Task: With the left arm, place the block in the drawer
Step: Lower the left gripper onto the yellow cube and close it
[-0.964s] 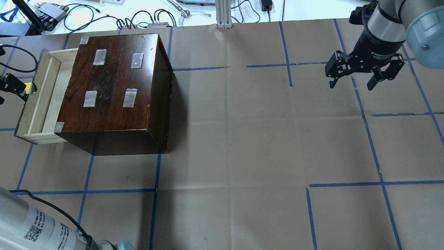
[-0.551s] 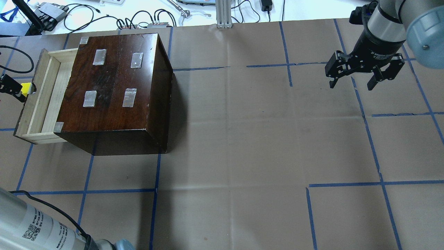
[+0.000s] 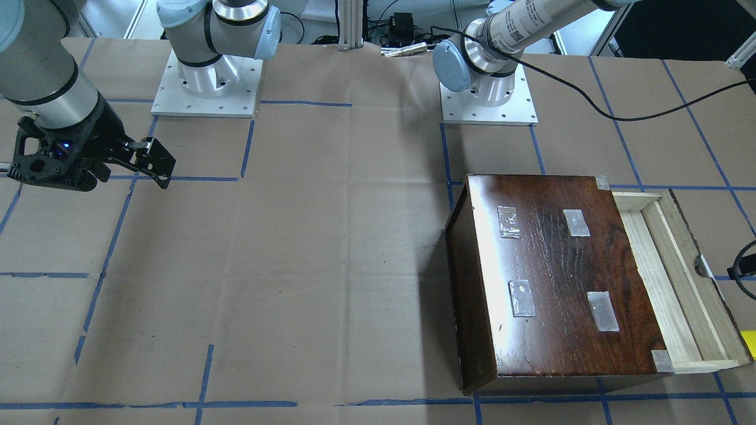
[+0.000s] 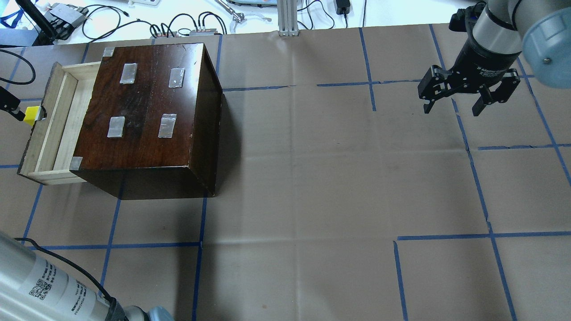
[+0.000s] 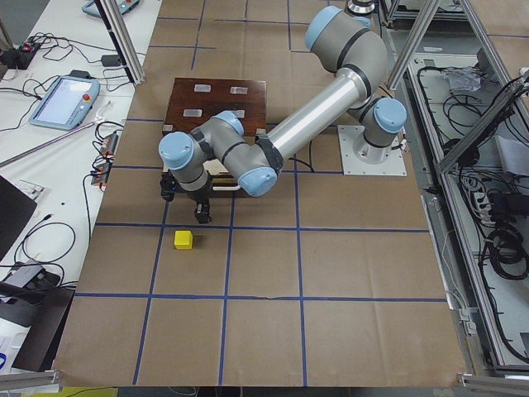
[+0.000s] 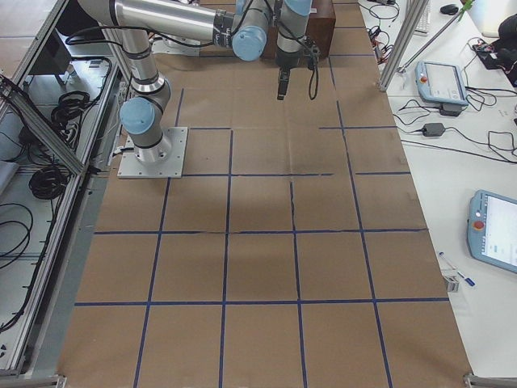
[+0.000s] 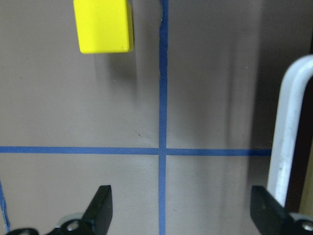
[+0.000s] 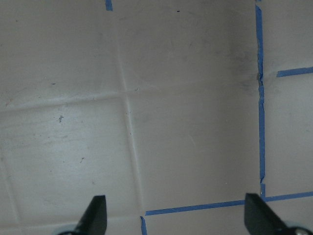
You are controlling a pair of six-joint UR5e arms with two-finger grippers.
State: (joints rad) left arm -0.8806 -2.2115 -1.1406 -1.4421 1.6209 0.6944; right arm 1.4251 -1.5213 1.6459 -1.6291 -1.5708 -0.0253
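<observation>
The yellow block [image 7: 103, 25] lies on the brown paper outside the drawer. It also shows in the overhead view [image 4: 30, 114] and the exterior left view [image 5: 183, 240]. The pale wood drawer [image 4: 53, 127] stands pulled out of the dark-brown box [image 4: 147, 107], its front next to the block. My left gripper [image 7: 181, 215] is open and empty. It hovers a short way back from the block, and one finger [image 4: 10, 106] shows at the overhead view's left edge. My right gripper [image 4: 453, 108] is open and empty, far right above the table.
A pale metal handle loop [image 7: 288, 127] on the drawer front sits close to my left gripper's right finger. A black cable [image 4: 20, 67] trails near the drawer's far end. Blue tape lines cross the brown paper [image 4: 312, 178]. Cables and tools lie beyond the table's far edge.
My left gripper has drawn back to the left, almost out of the overhead view. The block has not moved and lies clear of the fingers. The right arm has not moved.
</observation>
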